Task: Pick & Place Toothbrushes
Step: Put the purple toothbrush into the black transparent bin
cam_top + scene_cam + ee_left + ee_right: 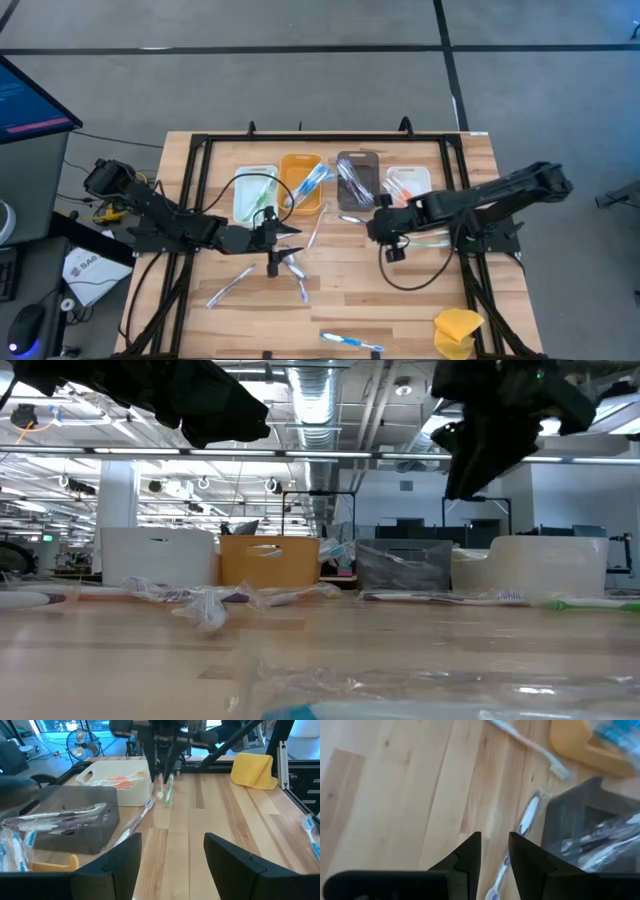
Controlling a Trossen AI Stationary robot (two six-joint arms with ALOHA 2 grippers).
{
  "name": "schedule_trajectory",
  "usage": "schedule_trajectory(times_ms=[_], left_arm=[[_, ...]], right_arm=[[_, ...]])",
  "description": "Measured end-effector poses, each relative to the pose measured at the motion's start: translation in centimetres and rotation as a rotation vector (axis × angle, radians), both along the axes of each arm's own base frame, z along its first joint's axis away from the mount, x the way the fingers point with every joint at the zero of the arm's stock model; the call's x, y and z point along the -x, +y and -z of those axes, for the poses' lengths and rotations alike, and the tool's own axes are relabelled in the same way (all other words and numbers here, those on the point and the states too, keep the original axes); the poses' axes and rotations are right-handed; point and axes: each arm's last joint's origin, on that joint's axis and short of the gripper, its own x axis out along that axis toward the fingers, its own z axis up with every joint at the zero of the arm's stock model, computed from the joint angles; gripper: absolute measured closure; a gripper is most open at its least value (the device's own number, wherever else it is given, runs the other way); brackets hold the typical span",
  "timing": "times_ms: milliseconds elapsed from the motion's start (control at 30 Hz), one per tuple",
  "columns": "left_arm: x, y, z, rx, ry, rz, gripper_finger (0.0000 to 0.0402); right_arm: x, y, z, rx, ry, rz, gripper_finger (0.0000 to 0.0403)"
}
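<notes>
The pale wooden desk [400, 290] carries four bins in a row: white [254, 193], orange [300, 181], grey [357, 177], white [408, 185]. Loose toothbrushes [300, 280] lie under the left pincer [272, 232]; a yellow lump [459, 329] sits well beyond the right pincer [384, 228].
</notes>
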Motion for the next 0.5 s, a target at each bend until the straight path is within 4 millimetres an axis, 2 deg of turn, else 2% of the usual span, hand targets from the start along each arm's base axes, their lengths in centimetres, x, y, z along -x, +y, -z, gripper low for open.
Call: schedule_trajectory(times_ms=[300, 500], left_arm=[[0.0, 0.0, 0.0, -0.002, 0.004, 0.000, 0.0192], [0.0, 0.0, 0.1, -0.003, 0.006, 0.000, 0.0192]], right_arm=[[-1.7, 0.1, 2.8, -0.042, 0.069, 0.117, 0.0310], [-1.9, 0.0, 3.2, -0.068, 0.074, 0.176, 0.0310]])
